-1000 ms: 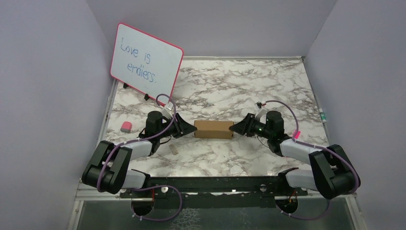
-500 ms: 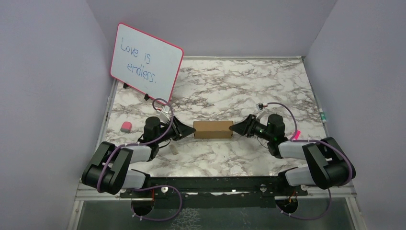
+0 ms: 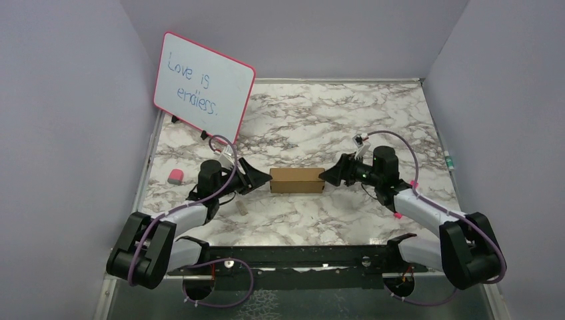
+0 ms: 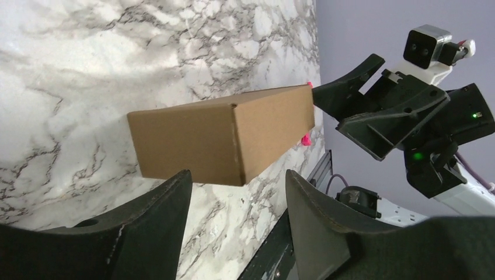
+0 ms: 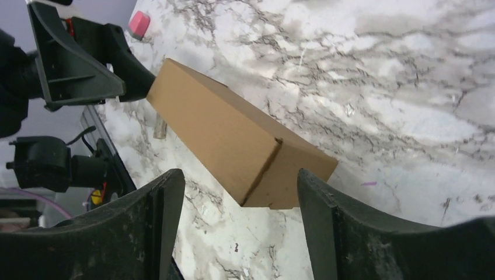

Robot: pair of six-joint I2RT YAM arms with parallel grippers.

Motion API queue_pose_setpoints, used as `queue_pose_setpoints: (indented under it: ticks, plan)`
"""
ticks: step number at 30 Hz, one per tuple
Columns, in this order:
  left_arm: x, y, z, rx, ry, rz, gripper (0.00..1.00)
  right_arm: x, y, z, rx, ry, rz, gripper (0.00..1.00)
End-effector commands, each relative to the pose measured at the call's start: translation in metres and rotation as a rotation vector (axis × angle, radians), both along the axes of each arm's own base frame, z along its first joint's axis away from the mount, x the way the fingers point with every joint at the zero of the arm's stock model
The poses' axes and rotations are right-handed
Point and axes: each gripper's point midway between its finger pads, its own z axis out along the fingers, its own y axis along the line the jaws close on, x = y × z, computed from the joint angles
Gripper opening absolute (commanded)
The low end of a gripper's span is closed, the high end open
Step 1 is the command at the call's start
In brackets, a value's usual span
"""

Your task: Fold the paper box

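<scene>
The paper box is a small closed brown cardboard box lying on the marble table between the two arms. My left gripper points at its left end, jaws open. The left wrist view shows the box just beyond the fingertips of my left gripper, nothing between them. My right gripper faces the box's right end and is open too. From the right wrist, the box lies ahead of the spread fingertips of my right gripper, not gripped.
A pink-framed whiteboard leans at the back left. A pink eraser lies left of the left arm, a small pale scrap in front of it. Purple walls close in three sides.
Both grippers have opened wider at the box's ends. The arms' rear links have shifted. The box has not moved.
</scene>
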Motion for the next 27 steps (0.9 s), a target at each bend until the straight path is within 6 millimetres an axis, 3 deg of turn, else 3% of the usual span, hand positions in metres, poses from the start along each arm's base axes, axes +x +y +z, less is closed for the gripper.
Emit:
queue_pose_setpoints:
  ticks: [1,7,9,14,20,23,27]
  plan:
    - [0.010,0.005,0.022,0.074,-0.093,0.008,0.65,-0.009,0.003,0.023,-0.054,-0.066,0.126,0.78]
    - [0.024,0.026,0.043,0.325,-0.160,0.024,0.72,-0.006,0.008,0.051,-0.129,-0.164,0.213,0.88]
    - [0.028,0.036,0.060,0.402,-0.208,0.038,0.74,-0.007,0.013,0.059,-0.160,-0.210,0.252,0.99]
    - [0.031,0.060,0.108,0.557,-0.389,0.082,0.84,-0.016,0.037,0.076,-0.228,-0.364,0.449,1.00]
    - [0.026,0.100,0.132,0.746,-0.521,0.192,0.97,-0.020,0.065,0.060,-0.442,-0.447,0.649,1.00]
    - [0.024,0.125,0.128,0.810,-0.530,0.319,0.98,-0.016,0.077,0.045,-0.566,-0.480,0.731,1.00]
    - [0.015,0.143,0.124,0.850,-0.552,0.387,0.99,-0.010,0.090,0.028,-0.700,-0.512,0.837,1.00]
